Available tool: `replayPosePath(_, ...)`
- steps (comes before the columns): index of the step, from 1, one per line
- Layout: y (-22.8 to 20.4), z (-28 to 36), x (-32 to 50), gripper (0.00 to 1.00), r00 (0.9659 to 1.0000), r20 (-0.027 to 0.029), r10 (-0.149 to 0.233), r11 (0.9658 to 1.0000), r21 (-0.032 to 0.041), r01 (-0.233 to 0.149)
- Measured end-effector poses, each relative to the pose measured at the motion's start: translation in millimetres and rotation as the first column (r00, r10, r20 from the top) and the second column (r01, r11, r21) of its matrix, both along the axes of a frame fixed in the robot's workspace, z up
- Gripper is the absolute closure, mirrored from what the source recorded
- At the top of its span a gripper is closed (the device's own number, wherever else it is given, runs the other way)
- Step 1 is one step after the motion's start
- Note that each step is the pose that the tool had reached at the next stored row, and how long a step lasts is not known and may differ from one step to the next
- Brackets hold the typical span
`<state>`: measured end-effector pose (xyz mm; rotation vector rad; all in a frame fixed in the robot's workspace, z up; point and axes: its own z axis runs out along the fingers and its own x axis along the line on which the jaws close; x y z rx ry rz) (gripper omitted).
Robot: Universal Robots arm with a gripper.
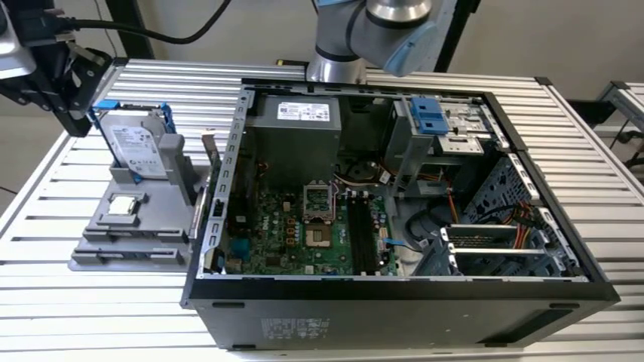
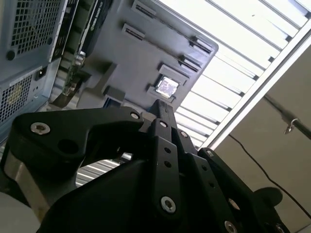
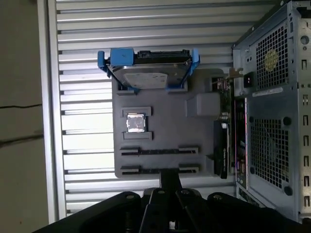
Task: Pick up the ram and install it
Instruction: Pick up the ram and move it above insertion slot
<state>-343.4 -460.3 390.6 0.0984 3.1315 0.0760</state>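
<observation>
1. The pincer (image 3: 170,178) appears in both wrist views (image 2: 164,110). Its dark fingers (image 3: 170,174) are pressed together, so it is closed, and nothing can be seen between them.
2. In the first wrist view the pincer's tip overlaps the edge of a grey tray (image 3: 160,126). It is just beside two long narrow slots (image 3: 160,151), which appear as dark lines between grey end blocks.
3. I cannot tell where the ram is. No thin green stick can be made out for certain on the tray or in the case.
4. The tray rests on the slatted metal bench (image 1: 101,324), touching or just beside the open computer case (image 1: 403,309) on the exterior view's left.
5. A silver hard drive (image 1: 136,143) in a blue bracket stands upright at the tray's far end. A small square processor chip (image 1: 123,204) lies flat near the tray's middle.
6. A dark card (image 3: 221,145) with a greenish board and a metal bracket stands on edge between the tray and the case wall.
7. Inside the case lies the green motherboard (image 1: 286,226). Its long dark memory slots (image 1: 367,230) run side by side just right of the processor socket in the exterior view, and they are too dark to tell what sits in them.
8. The arm (image 1: 378,30) rises behind the case's far wall.
</observation>
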Motion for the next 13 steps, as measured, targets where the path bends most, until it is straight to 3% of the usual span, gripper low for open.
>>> replayPosePath(13,-21.8,-0.4,-0.9,1.0,1.0,0.0001,0.0,1.0,0.0001,0.0)
